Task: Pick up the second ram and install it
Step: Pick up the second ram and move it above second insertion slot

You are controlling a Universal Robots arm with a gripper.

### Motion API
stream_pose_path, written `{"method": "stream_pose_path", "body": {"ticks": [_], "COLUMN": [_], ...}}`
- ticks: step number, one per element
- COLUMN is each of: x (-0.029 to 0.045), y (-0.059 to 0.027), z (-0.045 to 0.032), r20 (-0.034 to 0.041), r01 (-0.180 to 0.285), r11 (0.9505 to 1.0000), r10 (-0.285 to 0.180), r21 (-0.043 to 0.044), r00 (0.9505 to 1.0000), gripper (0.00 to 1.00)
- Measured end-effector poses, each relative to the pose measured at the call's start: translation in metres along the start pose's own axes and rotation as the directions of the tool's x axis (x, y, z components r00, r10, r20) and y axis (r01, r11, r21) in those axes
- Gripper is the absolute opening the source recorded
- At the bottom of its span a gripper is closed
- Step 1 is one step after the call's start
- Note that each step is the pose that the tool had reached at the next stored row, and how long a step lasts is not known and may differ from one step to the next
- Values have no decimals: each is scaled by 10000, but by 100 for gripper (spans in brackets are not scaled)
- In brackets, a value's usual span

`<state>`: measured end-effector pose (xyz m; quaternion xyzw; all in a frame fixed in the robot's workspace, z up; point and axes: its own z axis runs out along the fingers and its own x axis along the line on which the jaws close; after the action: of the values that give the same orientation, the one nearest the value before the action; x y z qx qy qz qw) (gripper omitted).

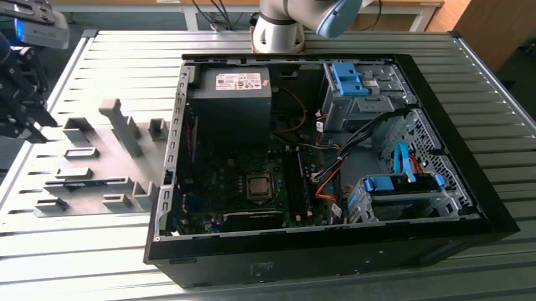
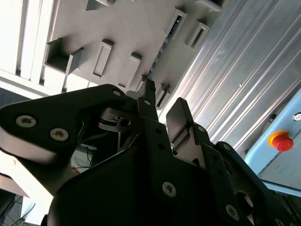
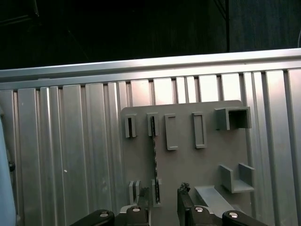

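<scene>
**Spread gripper above the racked memory stick**

At the exterior view's left, the arm's wrist hangs over the flat grey plastic fixture plate (image 1: pixel 109 164). In the first wrist view the black gripper (image 3: pixel 163 197) has its fingers apart and holds nothing. The second ram (image 3: pixel 154 160), a long green circuit-board stick, stands on edge in the plate's slots. The open black computer case (image 1: pixel 251 266) sits to the right.

The second ram (image 3: pixel 154 160) is seen edge-on in the first wrist view as a thin green strip with dark chips. It is stood on its long edge between two slotted grey fixture blocks (image 3: pixel 156 117), ungripped.
</scene>
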<state>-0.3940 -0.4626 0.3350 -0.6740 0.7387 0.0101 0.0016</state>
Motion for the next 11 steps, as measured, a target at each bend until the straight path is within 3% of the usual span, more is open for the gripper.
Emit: {"method": "stream_pose_path", "body": {"ticks": [11], "x": [1], "y": [-1], "z": [64], "r20": [5], "r01": [-1], "r11": [10000], "r10": [1], "r21": [1], "r00": [10000], "gripper": [37]}}
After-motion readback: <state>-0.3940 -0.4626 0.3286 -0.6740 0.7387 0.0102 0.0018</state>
